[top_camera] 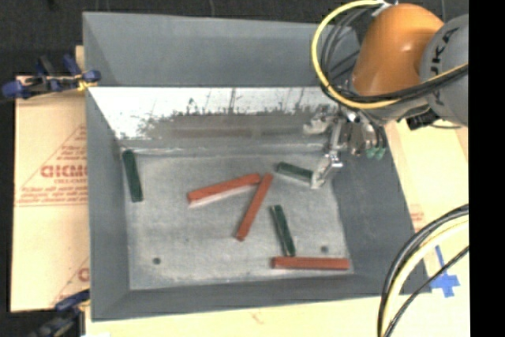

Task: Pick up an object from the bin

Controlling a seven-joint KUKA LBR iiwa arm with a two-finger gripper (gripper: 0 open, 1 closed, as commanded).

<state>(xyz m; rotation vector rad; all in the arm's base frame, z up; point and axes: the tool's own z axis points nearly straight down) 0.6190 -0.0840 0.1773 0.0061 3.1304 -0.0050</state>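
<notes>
My gripper [325, 170] hangs over the right part of the bin, its fingertips right beside the right end of a short dark green stick [293, 170]. The fingers look slightly apart, with nothing between them. Just below lies another dark green stick [282, 230], pointing toward the front. Left of the gripper, two red-brown sticks meet in a V: a longer one [223, 190] lying nearly flat and a second one [254, 207] slanting down.
A third red-brown stick [310, 263] lies along the front wall at the right. A dark green stick [132, 174] stands along the left wall. The arm with its orange cover and cables fills the upper right.
</notes>
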